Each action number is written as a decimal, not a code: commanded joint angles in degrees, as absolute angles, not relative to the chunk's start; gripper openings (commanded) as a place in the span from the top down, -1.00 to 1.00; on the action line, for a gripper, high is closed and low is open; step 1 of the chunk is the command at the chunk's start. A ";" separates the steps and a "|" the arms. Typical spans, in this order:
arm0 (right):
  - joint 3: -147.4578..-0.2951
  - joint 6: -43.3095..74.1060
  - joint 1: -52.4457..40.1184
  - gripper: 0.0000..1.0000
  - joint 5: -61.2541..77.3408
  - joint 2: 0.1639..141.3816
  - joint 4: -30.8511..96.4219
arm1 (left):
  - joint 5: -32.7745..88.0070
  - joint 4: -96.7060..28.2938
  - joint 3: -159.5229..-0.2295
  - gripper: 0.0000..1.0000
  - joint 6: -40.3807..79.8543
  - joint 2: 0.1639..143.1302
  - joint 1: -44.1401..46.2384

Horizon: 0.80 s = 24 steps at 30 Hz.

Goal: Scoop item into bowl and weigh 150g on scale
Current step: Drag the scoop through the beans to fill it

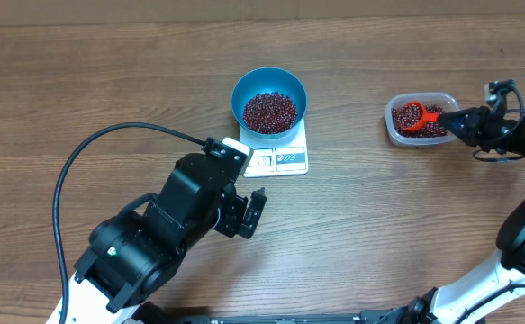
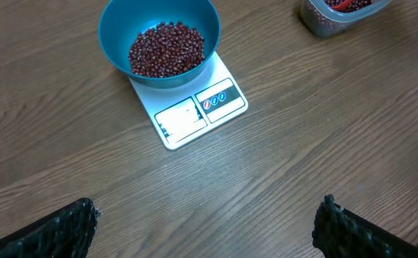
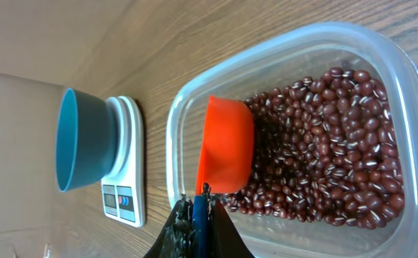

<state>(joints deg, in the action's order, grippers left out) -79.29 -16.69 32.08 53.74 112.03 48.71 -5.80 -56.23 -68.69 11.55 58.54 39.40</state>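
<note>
While the maroon beans [image 1: 270, 110] sat heaped in the blue bowl [image 1: 242, 94] on the white scale [image 1: 291, 159], left jaws gaped wide, empty; right jaws clamped the orange scoop [image 3: 230, 143].

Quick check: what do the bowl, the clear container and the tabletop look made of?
Bowl: probably plastic, uniform blue, smooth with a soft sheen. Container: clear plastic, beans visible through its wall. Tabletop: wood grain, matte; possibly laminate.

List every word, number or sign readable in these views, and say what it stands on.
None can be read.
On the scale, display window: nothing legible.
Its logo panel: red and blue marks, too small to read.
On bowl, container, scoop: no markings visible.
</note>
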 commanded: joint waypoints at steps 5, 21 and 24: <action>-78.83 -17.91 34.24 0.93 58.85 112.20 48.69 | -6.39 -56.38 -68.66 -0.99 10.72 58.87 39.77; -78.83 -18.52 35.44 0.93 66.39 112.20 50.09 | -6.39 -56.38 -68.66 -0.99 10.72 58.87 39.77; -78.83 -18.52 35.42 0.93 67.77 112.20 50.15 | -6.39 -56.38 -68.66 -0.98 10.72 58.87 39.77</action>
